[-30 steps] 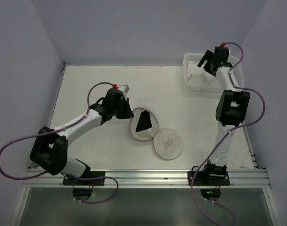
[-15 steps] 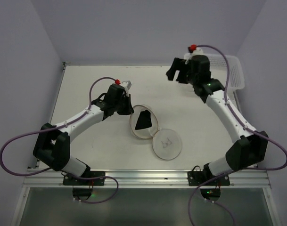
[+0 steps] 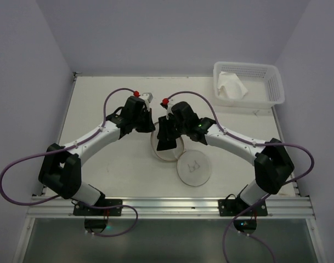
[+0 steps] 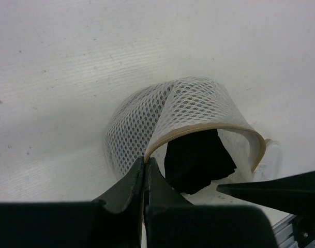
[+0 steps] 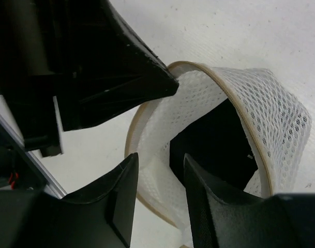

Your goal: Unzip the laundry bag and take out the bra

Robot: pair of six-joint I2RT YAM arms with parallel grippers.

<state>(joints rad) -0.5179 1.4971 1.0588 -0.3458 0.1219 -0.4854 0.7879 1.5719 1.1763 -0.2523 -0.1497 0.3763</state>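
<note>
The laundry bag lies unzipped mid-table, its round mesh lid flopped toward the near right. Its white mesh wall stands up, and the black bra lies inside. My left gripper is shut on the tan rim at the bag's left edge. My right gripper is open over the bag's mouth. Both fingers are above the opening, with no mesh wall between them.
A white slotted basket holding a crumpled white cloth stands at the back right corner. The two wrists sit close together over the bag. Purple cables loop out from both arms.
My right arm swung from the basket at the back right down to the bag's mouth, and its jaws narrowed. My left gripper kept its hold on the rim.
</note>
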